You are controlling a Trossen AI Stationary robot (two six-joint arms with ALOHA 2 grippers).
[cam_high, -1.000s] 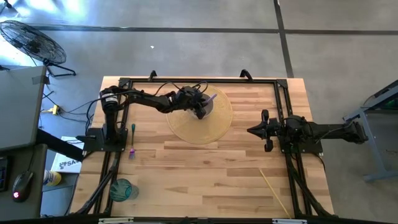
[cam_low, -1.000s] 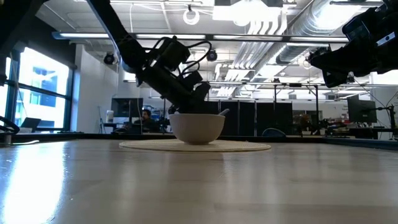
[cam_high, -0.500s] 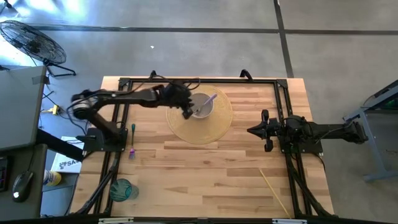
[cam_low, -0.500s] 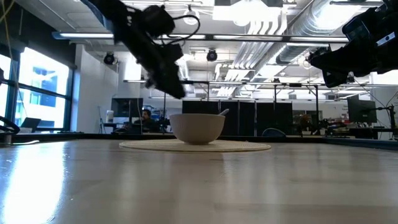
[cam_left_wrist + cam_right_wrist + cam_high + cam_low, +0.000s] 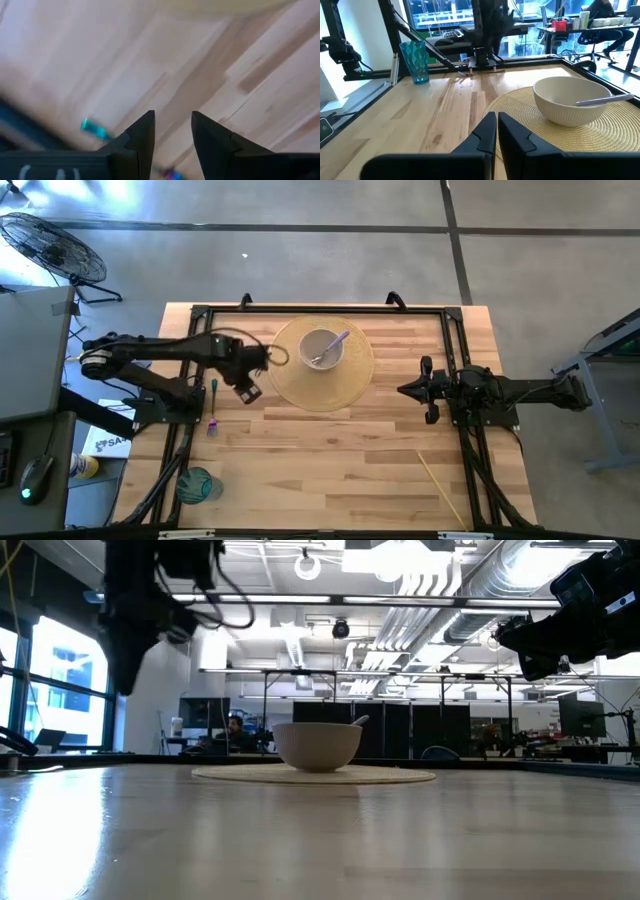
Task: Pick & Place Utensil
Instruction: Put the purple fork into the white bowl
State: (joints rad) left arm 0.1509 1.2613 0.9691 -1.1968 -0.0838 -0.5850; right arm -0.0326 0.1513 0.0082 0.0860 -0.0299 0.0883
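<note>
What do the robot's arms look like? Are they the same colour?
Yes, both arms are dark, nearly black. The left gripper ends in two pointed, wedge-shaped black fingers; the right gripper has the same shape. Thin black cables loop along the left arm, and the right arm looks chunky and jointed.

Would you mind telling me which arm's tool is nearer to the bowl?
Left. The left tool hangs just off the placemat's edge beside the bowl; the right tool waits farther away, beyond the mat.
</note>
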